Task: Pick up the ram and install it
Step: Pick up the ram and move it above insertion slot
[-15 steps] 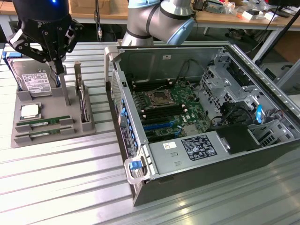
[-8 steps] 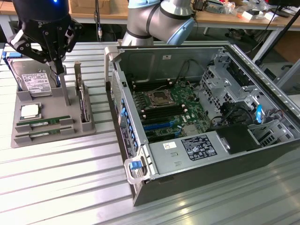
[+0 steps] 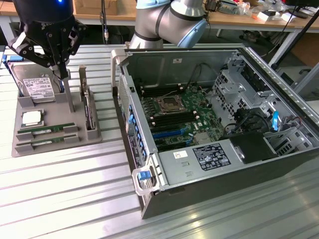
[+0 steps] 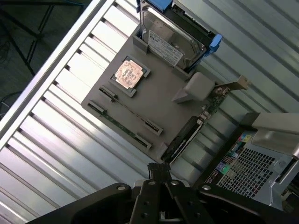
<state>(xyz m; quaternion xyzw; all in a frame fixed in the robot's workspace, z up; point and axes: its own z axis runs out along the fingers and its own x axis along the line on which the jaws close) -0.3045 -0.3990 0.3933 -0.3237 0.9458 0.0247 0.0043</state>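
Ribbed metal desk point(image 3: 75, 199). At upper left of the exterior view the gripper point(image 3: 63, 69) hangs, fingers point(image 4: 148, 196) together and empty, above a grey tray point(image 3: 75, 119). The ram point(image 3: 46, 130) lies along the tray's lower edge; it looks light, stiff and fragile, best pinched by its long edges. A hard drive point(image 3: 37, 87) and CPU point(image 3: 31, 118) crowd close, with an open computer case point(image 3: 149, 199) at right.

Room above the ram point(image 3: 46, 130) is open; an upright card point(image 3: 88, 112) and hard drive point(image 3: 39, 87) stand near.
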